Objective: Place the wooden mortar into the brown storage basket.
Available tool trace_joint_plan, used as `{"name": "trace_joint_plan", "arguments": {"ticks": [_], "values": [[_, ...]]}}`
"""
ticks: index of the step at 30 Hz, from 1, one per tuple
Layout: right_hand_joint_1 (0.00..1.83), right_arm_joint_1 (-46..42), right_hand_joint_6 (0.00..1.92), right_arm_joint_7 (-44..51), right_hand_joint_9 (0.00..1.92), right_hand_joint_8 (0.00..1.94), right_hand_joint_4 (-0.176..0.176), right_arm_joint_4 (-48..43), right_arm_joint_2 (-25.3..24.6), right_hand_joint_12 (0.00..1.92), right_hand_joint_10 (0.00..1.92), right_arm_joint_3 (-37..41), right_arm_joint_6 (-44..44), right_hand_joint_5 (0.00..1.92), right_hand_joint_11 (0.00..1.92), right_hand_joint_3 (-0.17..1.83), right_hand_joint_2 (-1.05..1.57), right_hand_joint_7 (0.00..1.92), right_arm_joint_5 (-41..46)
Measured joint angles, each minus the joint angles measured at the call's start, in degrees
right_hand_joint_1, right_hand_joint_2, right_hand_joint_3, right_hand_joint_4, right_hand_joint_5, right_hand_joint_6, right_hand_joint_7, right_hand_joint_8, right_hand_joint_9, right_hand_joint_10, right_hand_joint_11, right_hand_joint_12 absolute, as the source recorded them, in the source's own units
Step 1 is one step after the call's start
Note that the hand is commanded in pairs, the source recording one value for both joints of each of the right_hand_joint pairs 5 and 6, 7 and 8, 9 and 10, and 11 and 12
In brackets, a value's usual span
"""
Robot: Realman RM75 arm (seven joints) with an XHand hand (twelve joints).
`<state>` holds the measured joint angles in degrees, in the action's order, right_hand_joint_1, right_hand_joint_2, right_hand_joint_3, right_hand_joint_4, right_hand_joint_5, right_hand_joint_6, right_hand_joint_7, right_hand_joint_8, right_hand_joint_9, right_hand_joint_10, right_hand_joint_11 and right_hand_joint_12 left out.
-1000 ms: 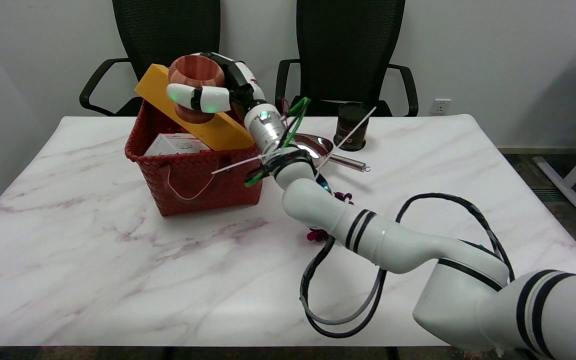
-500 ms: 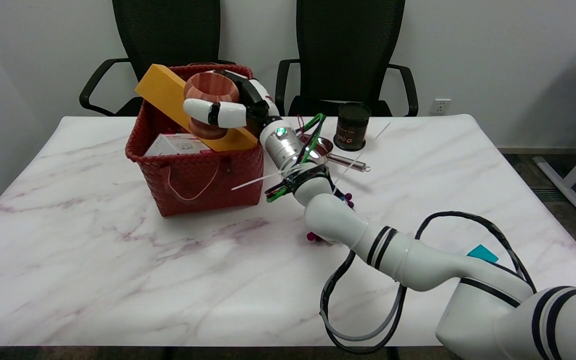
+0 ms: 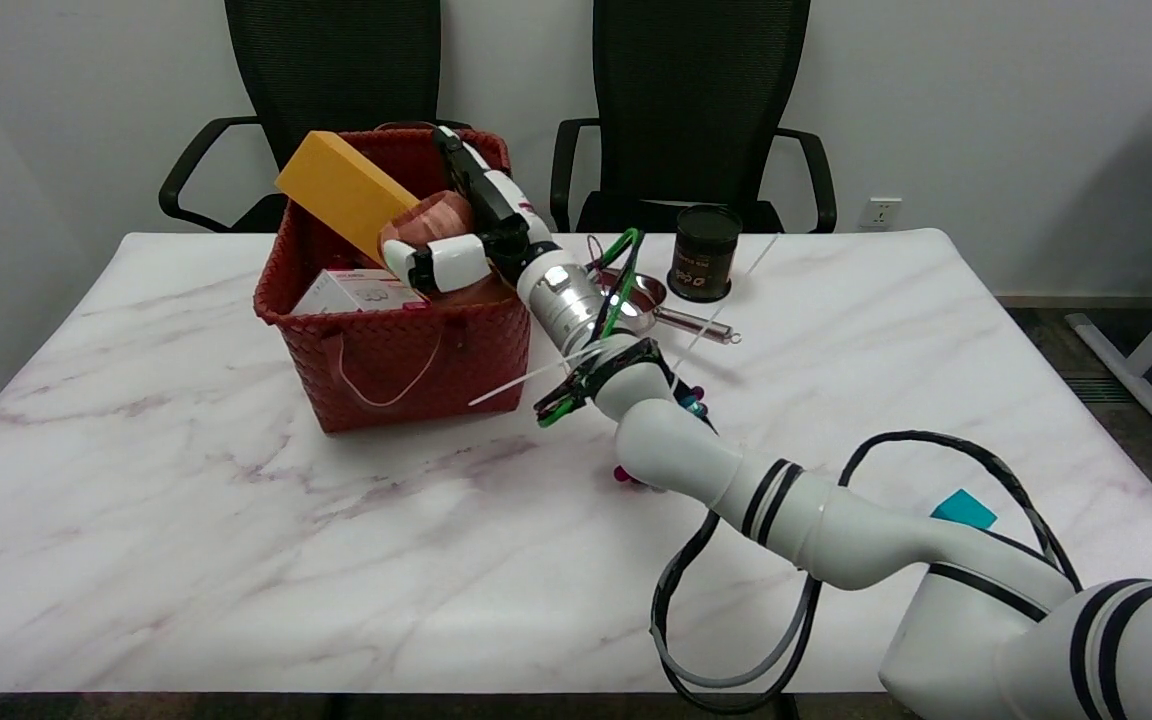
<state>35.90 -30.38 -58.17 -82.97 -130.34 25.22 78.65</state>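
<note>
The wooden mortar (image 3: 433, 222) lies tilted inside the brown woven basket (image 3: 386, 330), down between the slanted yellow box (image 3: 341, 190) and the basket's right wall. Only its ribbed side shows. My right hand (image 3: 471, 235) reaches over the basket's right rim. Its fingers (image 3: 481, 190) stick straight up behind the mortar, off it. The white thumb (image 3: 436, 265) lies across the mortar's front, and whether it still touches is unclear.
A white carton (image 3: 356, 292) lies in the basket's front. Right of the basket are a metal scoop (image 3: 641, 297) and a dark can (image 3: 703, 252). Small purple pieces (image 3: 626, 472) sit under my forearm. Two black chairs (image 3: 696, 110) stand behind the table.
My right hand came down and rightward with the mortar into the basket. The fingers that wrapped the mortar have straightened upward, and the mortar now sits lower and tipped over.
</note>
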Motion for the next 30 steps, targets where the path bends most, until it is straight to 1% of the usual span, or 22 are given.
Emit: {"name": "trace_joint_plan", "arguments": {"ticks": [7, 10, 12, 16, 17, 19, 21, 26, 30], "values": [[1.31, -0.40, 0.00, 2.79, 0.00, 0.00, 0.000, -1.21, 0.33, 0.00, 0.00, 1.40, -1.28, 0.00, 0.00, 1.43, -0.06, 0.00, -2.71], [1.30, -0.77, 0.00, 4.66, 0.00, 0.00, 0.000, -2.09, 0.52, 0.00, 0.00, 2.18, -1.44, 0.00, 0.00, 1.35, -0.08, 0.00, -3.50], [1.30, -1.10, 0.00, 6.10, 0.00, 0.00, 0.000, -2.78, 0.64, 0.00, 0.00, 2.72, -1.42, 0.00, 0.00, 1.33, -0.07, 0.00, -3.91], [1.30, -1.81, 0.00, 9.30, 0.00, 0.00, 0.000, -4.01, 0.83, 0.00, 0.00, 3.58, -0.13, 0.00, 0.00, 1.24, 0.01, 0.00, -4.55], [1.30, -1.97, 0.00, 10.02, 0.01, 0.03, 0.000, -4.22, 0.86, 0.00, 0.01, 3.70, 0.34, 0.00, 0.00, 1.22, 0.04, 0.03, -4.62], [1.31, -2.48, 0.07, 12.47, 0.14, 0.14, 0.000, -4.90, 0.94, 0.00, 0.14, 4.08, 2.01, 0.07, 0.00, 1.22, 0.15, 0.14, -4.86], [1.30, -3.00, 0.08, 14.91, 0.19, 0.19, 0.000, -5.56, 1.00, 0.00, 0.19, 4.35, 3.85, 0.08, 0.00, 1.24, 0.22, 0.19, -5.01], [1.26, -4.70, 0.09, 22.64, 0.20, 0.20, 0.000, -7.64, 1.41, 0.00, 0.20, 4.98, 8.68, 0.09, 0.00, 1.32, 0.28, 0.20, -5.38], [1.25, -6.54, 0.08, 29.43, 0.21, 0.20, 0.000, -9.87, 2.15, 0.00, 0.21, 5.62, 12.61, 0.08, 0.00, 1.32, 0.28, 0.20, -5.51]]}}
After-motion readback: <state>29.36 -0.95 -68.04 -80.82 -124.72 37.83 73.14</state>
